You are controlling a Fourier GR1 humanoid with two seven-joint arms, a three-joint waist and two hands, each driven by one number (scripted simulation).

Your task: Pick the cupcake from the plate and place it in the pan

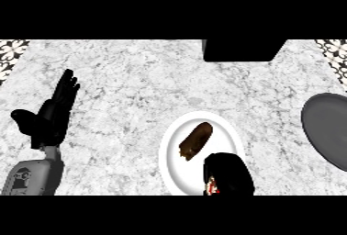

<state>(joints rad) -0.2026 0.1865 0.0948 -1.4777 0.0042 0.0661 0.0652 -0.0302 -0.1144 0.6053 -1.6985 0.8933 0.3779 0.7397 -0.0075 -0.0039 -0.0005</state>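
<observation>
A brown, oblong item (196, 140) lies on a white plate (177, 161) in the lower middle of the head view. My right hand (227, 173) comes in from below over the plate's lower right part, at the cupcake, which shows red and cream at the hand's left edge; whether its fingers are curled cannot be made out. The dark grey pan (328, 128) lies at the right edge, partly cut off. At the left, my left hand (51, 114) rests open with its fingers straight and pointing up, far from the plate.
A black box-like object (243, 49) stands at the counter's far edge, above the plate and to the right. Patterned tiles (12, 48) show in the top corners. Marble counter (129, 92) spreads between the left hand and the plate.
</observation>
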